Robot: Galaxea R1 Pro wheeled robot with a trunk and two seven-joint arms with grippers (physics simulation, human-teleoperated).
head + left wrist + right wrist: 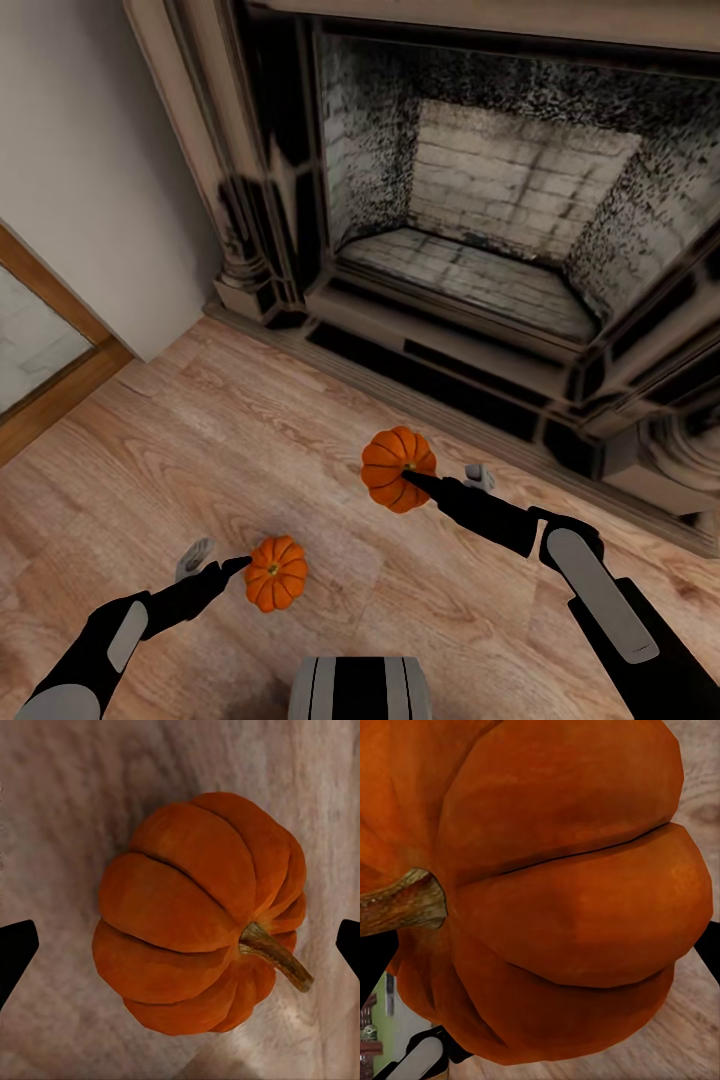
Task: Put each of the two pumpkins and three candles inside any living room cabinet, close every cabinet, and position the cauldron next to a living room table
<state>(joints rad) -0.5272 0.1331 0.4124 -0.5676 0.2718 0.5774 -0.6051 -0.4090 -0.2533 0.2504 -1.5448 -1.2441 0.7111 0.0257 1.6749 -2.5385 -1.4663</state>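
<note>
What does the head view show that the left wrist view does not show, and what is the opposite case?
The head view alone gives the setting: the fireplace, the wall, the right gripper at the second pumpkin, and both arms. The left wrist view alone gives close detail: the brown curved stem of the nearer pumpkin and the two dark fingertips wide apart on either side, not touching it. Both share this pumpkin, the left gripper and the wooden floor.
</note>
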